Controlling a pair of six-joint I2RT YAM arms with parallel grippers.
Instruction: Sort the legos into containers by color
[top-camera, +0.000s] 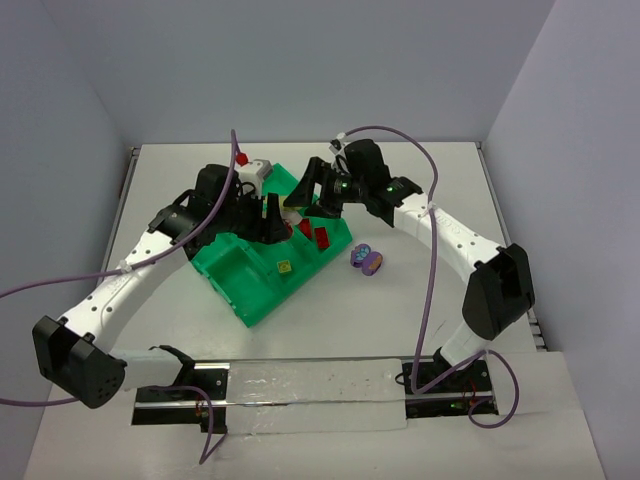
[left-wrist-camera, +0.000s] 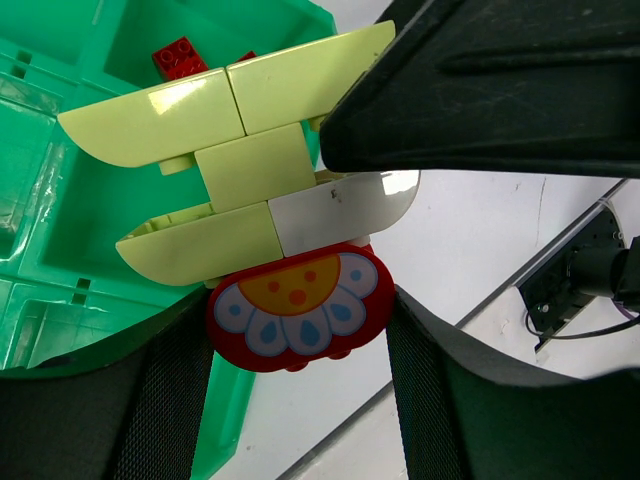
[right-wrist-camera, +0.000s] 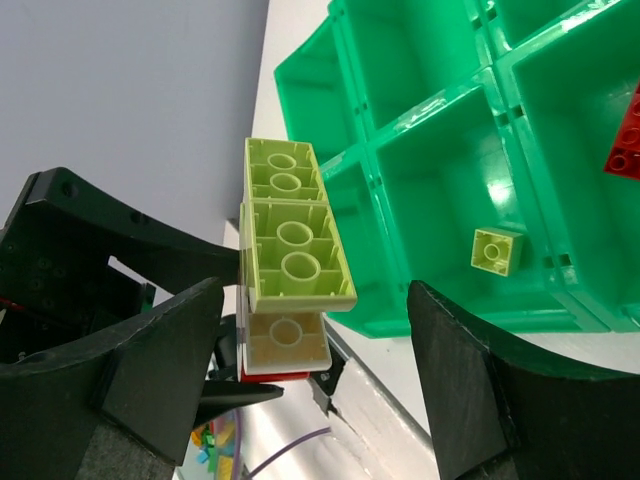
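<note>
My read of the step: split the lego stack (left-wrist-camera: 250, 190) so each colour can go to its own compartment. The left gripper (left-wrist-camera: 298, 335) pinches the red flower piece (left-wrist-camera: 297, 312) at the stack's bottom end, with both pads on it. The right gripper (right-wrist-camera: 315, 300) is spread around the pale yellow-green bricks and not closed. One finger (left-wrist-camera: 480, 90) touches the top brick's end, upper right of the left wrist view. The other stands clear in the right wrist view.

To do it well:
- Close the right gripper squarely on the yellow-green bricks only, above the white piece (take the white one too and the split lands at the wrong seam).
- Hold the left firm and peel with a tilt, not a straight tug.
- Work over the tray (right-wrist-camera: 440, 322), so a popped piece drops in and not onto the table (top-camera: 350, 330).
- Yellow-green then goes with the loose yellow-green brick (right-wrist-camera: 497, 249), centre right of the right wrist view.
- The red legos (top-camera: 315, 236) sit in a neighbouring compartment.
- The purple lego (top-camera: 367, 260) lies on the table just right of the tray, not yet sorted.

Pose, top view: the left arm runs from lower left up and right, wrist over the tray's upper left part. The right arm folds at the right edge, forearm reaching up-left. The grippers meet above the tray's upper end, stack in the air between them.
</note>
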